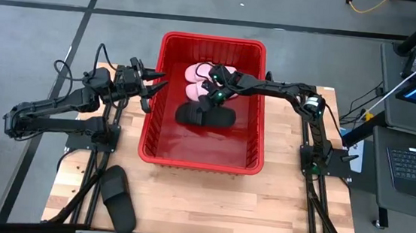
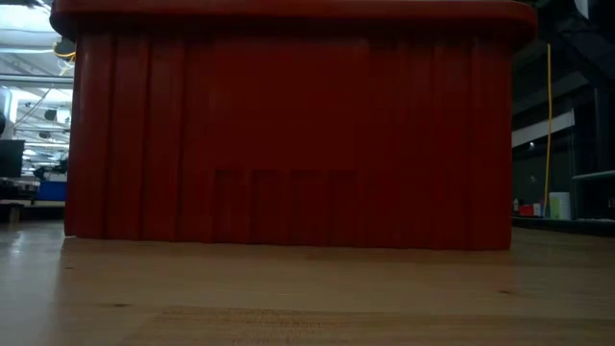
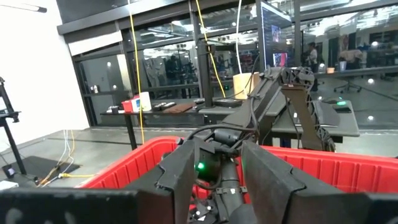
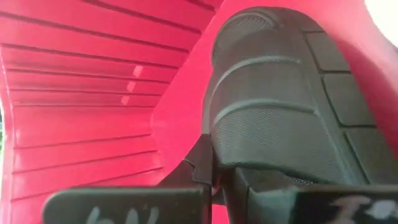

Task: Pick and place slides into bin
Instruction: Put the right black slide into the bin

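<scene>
The red bin stands mid-table and fills the low view. Two pale pink slides lie in its far part. One black slide lies flat on the bin floor just nearer. My right gripper reaches down into the bin at that slide's far edge, and its wrist view is filled by the ribbed black strap. The other black slide lies sole down on the table at the near left. My left gripper hovers open and empty by the bin's left rim. My right gripper has its fingers close together at the black slide's strap edge, on the slide's far side. It comes slanting down from the far right. The slide rests flat on the bin floor. The fingers themselves hide the exact place of contact.
The bin's tall walls surround the right gripper. My right arm crosses the bin's right rim. In the left wrist view the bin's rim and my right arm show ahead. Bare wood lies near the table's front edge.
</scene>
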You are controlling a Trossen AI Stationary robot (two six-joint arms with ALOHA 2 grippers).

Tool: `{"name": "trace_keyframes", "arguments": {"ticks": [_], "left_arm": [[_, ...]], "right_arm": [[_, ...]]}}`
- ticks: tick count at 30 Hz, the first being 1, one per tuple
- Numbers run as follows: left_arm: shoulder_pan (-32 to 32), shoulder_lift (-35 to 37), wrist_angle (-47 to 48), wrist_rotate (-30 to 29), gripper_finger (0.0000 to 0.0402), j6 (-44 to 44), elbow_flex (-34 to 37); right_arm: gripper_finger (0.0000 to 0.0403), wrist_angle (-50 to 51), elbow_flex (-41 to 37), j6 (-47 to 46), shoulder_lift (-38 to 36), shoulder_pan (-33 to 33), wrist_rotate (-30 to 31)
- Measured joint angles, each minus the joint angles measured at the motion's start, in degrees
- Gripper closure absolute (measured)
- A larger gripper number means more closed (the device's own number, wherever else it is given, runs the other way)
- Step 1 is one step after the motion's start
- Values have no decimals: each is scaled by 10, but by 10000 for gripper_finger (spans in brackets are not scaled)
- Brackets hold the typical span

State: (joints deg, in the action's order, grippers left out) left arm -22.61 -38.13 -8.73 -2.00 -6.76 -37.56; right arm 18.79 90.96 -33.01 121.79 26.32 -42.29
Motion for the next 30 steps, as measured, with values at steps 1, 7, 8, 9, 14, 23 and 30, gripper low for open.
{"name": "trace_keyframes", "arguments": {"ticks": [1,7,8,9,14,23,30], "left_arm": [[0,0,0,0,274,0,0],[0,0,0,0,274,0,0],[0,0,0,0,274,0,0],[0,0,0,0,274,0,0],[0,0,0,-1,274,0,0],[0,0,0,-2,274,0,0],[0,0,0,-2,274,0,0]], "right_arm": [[386,0,0,-4,0,-1,0],[386,-2,1,-13,18,0,-1],[386,-10,1,-14,22,0,-1],[386,-13,1,-15,27,0,-1],[386,-23,1,-13,34,0,-2],[359,-23,1,-32,34,0,0],[354,-23,0,-27,34,0,2]]}}
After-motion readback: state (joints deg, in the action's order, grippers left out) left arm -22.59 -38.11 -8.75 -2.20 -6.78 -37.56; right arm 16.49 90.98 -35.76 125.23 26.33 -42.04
